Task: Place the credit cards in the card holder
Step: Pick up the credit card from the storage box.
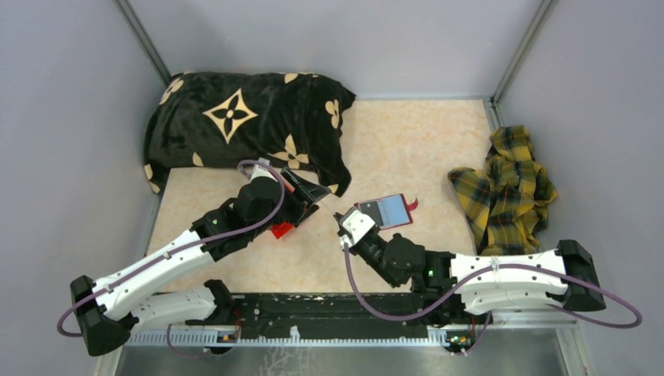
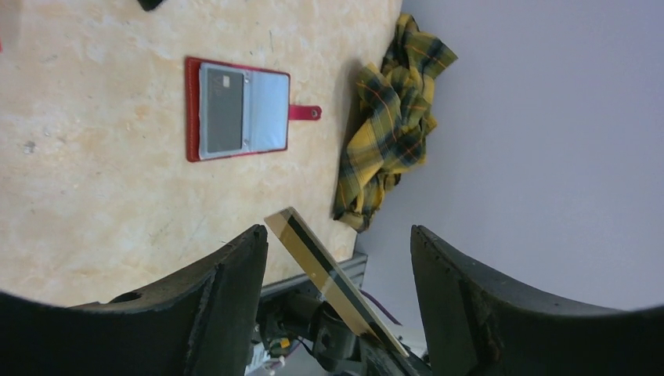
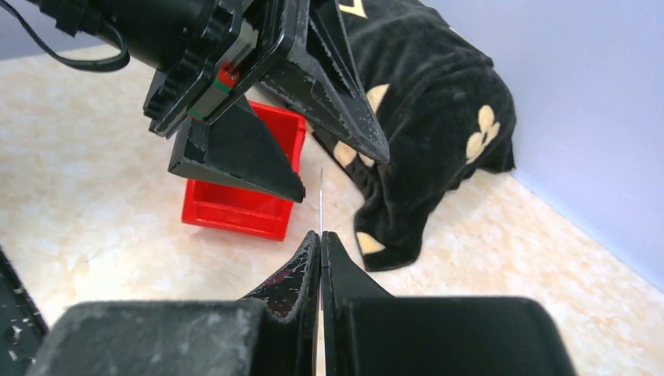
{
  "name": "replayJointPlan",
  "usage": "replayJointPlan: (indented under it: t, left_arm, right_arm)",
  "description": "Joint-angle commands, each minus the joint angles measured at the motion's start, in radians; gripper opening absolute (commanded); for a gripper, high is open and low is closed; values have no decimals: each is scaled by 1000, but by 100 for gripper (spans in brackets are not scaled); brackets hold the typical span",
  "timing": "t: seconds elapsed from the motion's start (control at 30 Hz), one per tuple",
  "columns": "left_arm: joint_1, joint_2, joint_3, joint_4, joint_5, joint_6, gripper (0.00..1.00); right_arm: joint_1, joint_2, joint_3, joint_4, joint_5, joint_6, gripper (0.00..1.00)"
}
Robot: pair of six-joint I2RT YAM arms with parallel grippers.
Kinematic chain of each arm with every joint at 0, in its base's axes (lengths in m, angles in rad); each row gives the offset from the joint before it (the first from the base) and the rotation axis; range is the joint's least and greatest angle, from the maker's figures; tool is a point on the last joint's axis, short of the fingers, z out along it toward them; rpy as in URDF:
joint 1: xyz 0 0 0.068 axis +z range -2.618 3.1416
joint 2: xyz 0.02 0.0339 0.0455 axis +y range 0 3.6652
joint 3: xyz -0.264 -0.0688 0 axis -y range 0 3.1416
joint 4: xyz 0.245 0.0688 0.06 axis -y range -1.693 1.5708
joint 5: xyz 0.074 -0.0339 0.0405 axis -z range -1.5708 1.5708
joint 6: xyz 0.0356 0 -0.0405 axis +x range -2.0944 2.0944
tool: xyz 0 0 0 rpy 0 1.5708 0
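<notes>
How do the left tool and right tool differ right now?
The left tool stands wide open, holding nothing; the right tool is shut on a tan card. The left tool straddles that card; the right tool pinches one end of it. Both have black fingers and point toward each other.

- Table (image 1: 423, 141): top looked like mottled beige stone, matt.
- Card holder (image 2: 268, 110): cover was dark-red and leather-like; lining was smooth and blue-grey.
- Credit card (image 2: 321, 270): tan plastic, glossy.
- Pillow (image 1: 243, 117), far left: black plush cloth.
- Plaid cloth (image 1: 509, 188), right: soft woven fabric.
- Bin (image 3: 235, 211): red plastic, glossy.
- Left gripper (image 2: 338, 235) fingers (image 2: 227, 290): were black plastic, matt, scuffed.
</notes>
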Motion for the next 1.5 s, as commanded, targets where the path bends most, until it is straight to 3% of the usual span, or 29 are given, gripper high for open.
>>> replayJointPlan:
  t: [0.0, 0.27, 0.67, 0.87, 1.0, 1.17, 1.23, 1.33, 1.47]
  left_arm:
    - [16, -9, 22, 57, 122, -13, 73]
    - [30, -17, -5, 79, 196, -6, 68]
    - [65, -8, -80, 187, 320, -12, 48]
    - [83, -16, -105, 216, 357, -6, 28]
    - [93, -22, -135, 263, 394, -9, 1]
    - [100, -46, -204, 357, 397, -29, 0]
    - [100, -66, -266, 431, 371, -52, 0]
    - [100, -77, -355, 558, 319, -47, 0]
    - [100, -44, -406, 642, 243, 15, 0]
  right_arm:
    - [53, 42, -10, 158, 131, -139, 0]
    - [106, 103, -30, 293, 185, -274, 0]
    - [181, 186, -65, 477, 242, -464, 0]
    - [232, 230, -94, 626, 283, -598, 0]
    - [245, 260, -107, 677, 304, -639, 0]
    - [259, 290, -148, 821, 379, -677, 0]
    - [271, 295, -166, 894, 427, -695, 8]
    - [275, 286, -171, 926, 506, -655, 36]
    - [274, 232, -189, 967, 573, -576, 53]
